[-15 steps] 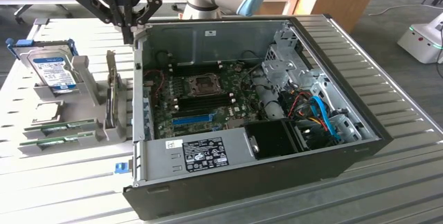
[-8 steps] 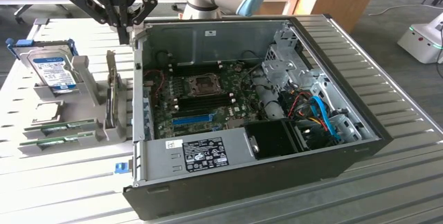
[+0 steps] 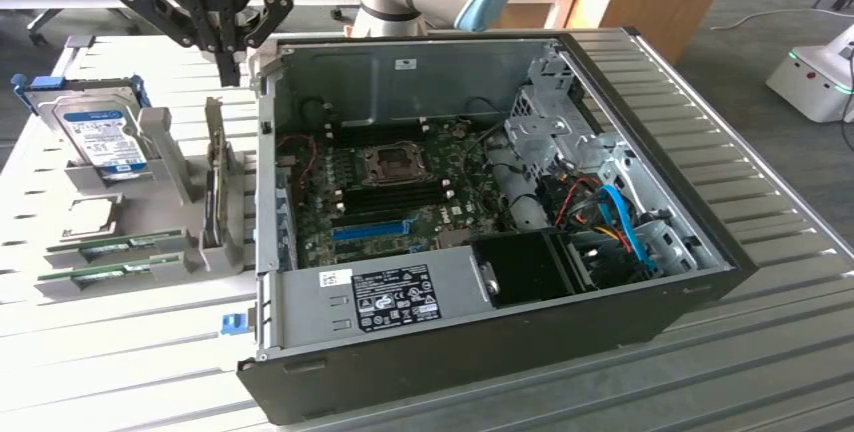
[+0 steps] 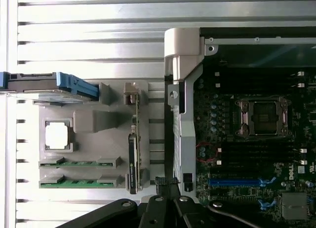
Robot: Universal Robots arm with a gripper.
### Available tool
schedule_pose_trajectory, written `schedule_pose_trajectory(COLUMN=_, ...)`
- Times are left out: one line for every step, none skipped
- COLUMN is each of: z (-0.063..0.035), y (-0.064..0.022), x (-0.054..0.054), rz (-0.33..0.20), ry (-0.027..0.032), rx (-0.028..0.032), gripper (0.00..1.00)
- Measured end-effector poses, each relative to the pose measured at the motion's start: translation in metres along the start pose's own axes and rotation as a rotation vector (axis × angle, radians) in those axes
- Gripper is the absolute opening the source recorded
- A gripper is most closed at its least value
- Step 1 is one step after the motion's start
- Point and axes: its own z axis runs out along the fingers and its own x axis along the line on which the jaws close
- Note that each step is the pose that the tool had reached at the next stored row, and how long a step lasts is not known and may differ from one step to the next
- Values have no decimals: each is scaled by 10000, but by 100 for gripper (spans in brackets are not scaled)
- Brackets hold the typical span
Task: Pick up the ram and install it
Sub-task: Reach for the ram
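Observation:
Two ram sticks, thin green boards, lie side by side in a grey holder at the exterior view's left; the wrist view shows both ram sticks in the holder. My gripper hangs above the table between the holder and the open computer case, well above the rams. Its black fingers are shut with nothing between them. The wrist view has the gripper over the case's wall. Dark memory slots lie beside the processor socket.
The holder also carries a silver hard drive with a blue label, a square processor chip and an upright expansion card. A blue slot, cables and a fan fill the case.

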Motion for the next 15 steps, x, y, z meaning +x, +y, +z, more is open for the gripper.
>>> schedule_pose_trajectory(z=0, y=0, x=8, rz=-19, ry=1, rx=2, gripper=11)
schedule_pose_trajectory(z=1, y=0, x=17, rz=-33, ry=1, rx=3, gripper=11)
schedule_pose_trajectory(z=1, y=-1, x=28, rz=-46, ry=1, rx=3, gripper=11)
schedule_pose_trajectory(z=1, y=-1, x=39, rz=-56, ry=2, rx=4, gripper=11)
schedule_pose_trajectory(z=2, y=-1, x=50, rz=-65, ry=2, rx=4, gripper=11)
schedule_pose_trajectory(z=2, y=-1, x=60, rz=-74, ry=3, rx=5, gripper=11)
schedule_pose_trajectory(z=3, y=-2, x=68, rz=-82, ry=2, rx=4, gripper=11)
schedule_pose_trajectory(z=3, y=-2, x=75, rz=-90, ry=2, rx=5, gripper=11)
schedule_pose_trajectory(z=4, y=-2, x=82, rz=-96, ry=3, rx=5, gripper=11)
schedule_pose_trajectory(z=4, y=-2, x=89, rz=-99, ry=4, rx=6, gripper=11)
schedule_pose_trajectory(z=4, y=-2, x=96, rz=-102, ry=4, rx=6, gripper=11)
schedule_pose_trajectory(z=5, y=-2, x=103, rz=-105, ry=3, rx=5, gripper=11)
schedule_pose_trajectory(z=5, y=-3, x=109, rz=-109, ry=4, rx=6, gripper=11)
schedule_pose_trajectory(z=5, y=-3, x=115, rz=-111, ry=4, rx=6, gripper=11)
schedule_pose_trajectory(z=6, y=-3, x=121, rz=-115, ry=4, rx=6, gripper=11)
